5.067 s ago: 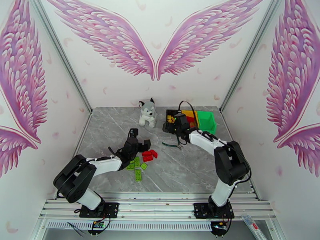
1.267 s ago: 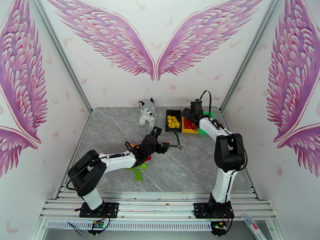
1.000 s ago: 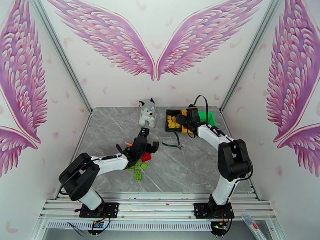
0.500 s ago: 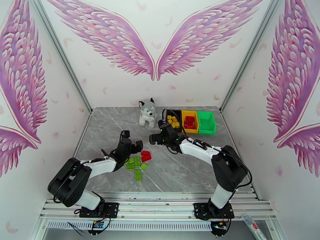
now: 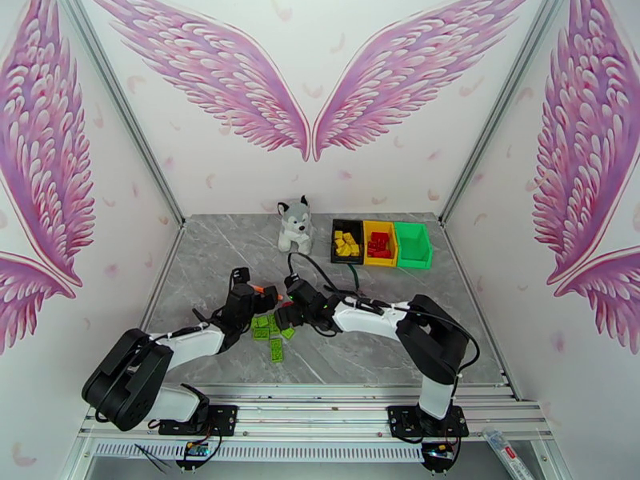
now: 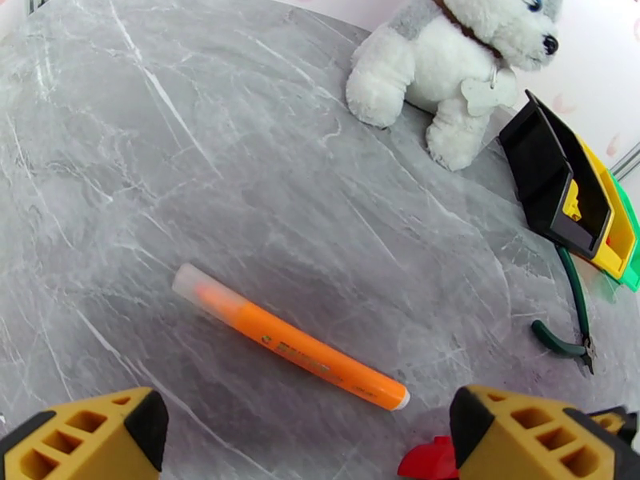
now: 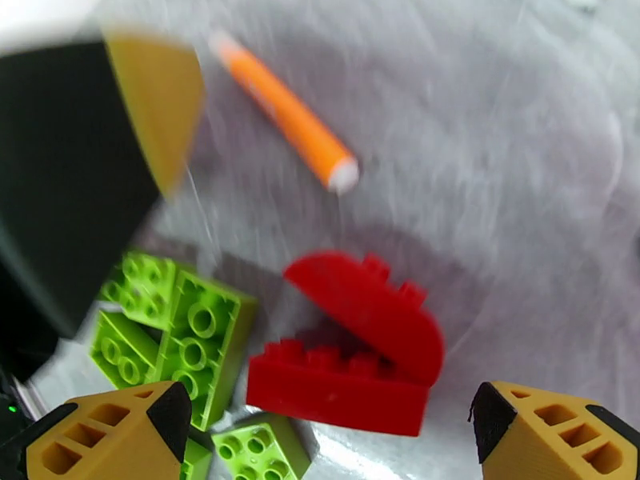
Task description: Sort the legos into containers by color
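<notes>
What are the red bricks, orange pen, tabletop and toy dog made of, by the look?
Red bricks: hard moulded plastic, smooth with a slight sheen; crisp studs and edges.
Orange pen: plastic barrel, satin, with a translucent cap at one end.
Tabletop: grey marble pattern with white veins, semi-matt; stone or printed laminate, cannot tell.
Toy dog: soft plush fabric, fuzzy pile.
</notes>
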